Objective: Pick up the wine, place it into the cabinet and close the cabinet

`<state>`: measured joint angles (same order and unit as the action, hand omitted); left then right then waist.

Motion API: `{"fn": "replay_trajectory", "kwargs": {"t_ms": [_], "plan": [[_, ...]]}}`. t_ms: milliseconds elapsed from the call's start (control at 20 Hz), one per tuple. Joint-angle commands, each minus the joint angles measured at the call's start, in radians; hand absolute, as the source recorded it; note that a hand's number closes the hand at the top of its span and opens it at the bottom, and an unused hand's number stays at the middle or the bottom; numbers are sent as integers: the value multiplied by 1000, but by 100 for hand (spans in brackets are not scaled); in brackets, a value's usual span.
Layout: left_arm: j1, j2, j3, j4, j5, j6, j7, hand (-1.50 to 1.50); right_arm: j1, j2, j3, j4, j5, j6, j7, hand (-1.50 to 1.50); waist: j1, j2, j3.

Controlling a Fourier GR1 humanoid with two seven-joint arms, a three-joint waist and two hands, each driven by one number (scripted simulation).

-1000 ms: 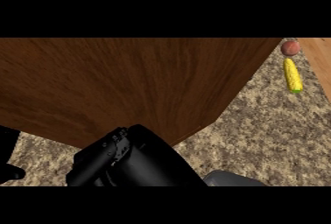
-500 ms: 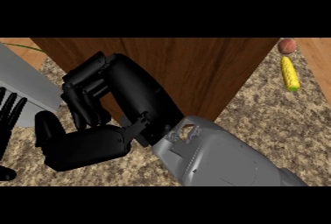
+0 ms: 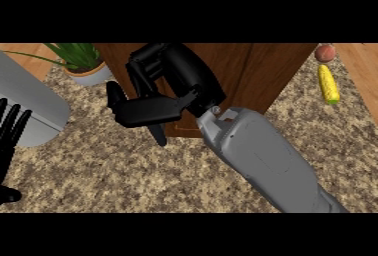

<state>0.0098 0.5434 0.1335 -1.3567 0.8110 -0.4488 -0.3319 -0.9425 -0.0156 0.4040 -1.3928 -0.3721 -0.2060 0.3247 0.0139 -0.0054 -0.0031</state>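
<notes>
The wooden cabinet (image 3: 251,75) fills the top middle of the head view, and its brown front faces me. My right hand (image 3: 173,75) lies against that front near its left edge. Its fingers are loosely bent with nothing between them, and the thumb (image 3: 148,112) reaches left with its tip bent up. The grey right forearm (image 3: 258,160) runs from the lower right up to the hand. At the left edge my left hand (image 3: 11,145) rests open with its fingers up. No wine bottle shows anywhere.
A potted green plant (image 3: 81,65) stands at the top left beside the cabinet. A large grey rounded object (image 3: 29,110) lies at the left. On the speckled counter (image 3: 111,175) at the right lie a yellow corn cob (image 3: 328,84) and a reddish round fruit (image 3: 325,52).
My right hand and forearm have swung up and to the right along the cabinet front. The cabinet now takes up less of the view, and the plant has come into sight.
</notes>
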Motion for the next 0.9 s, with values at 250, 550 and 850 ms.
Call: {"fn": "replay_trajectory", "kwargs": {"t_ms": [250,550,850], "plan": [[-9,-10,26,0,-3,-13,16,-150,-21,-34,-101,206,28,120,-108,150,1,9,3],[-46,-14,18,26,-3,-29,27,-150,6,-82,-111,271,55,181,-206,150,-5,16,2],[-37,-8,18,14,-6,-48,32,-150,-9,-62,-127,308,61,168,-222,150,4,15,2]]}}
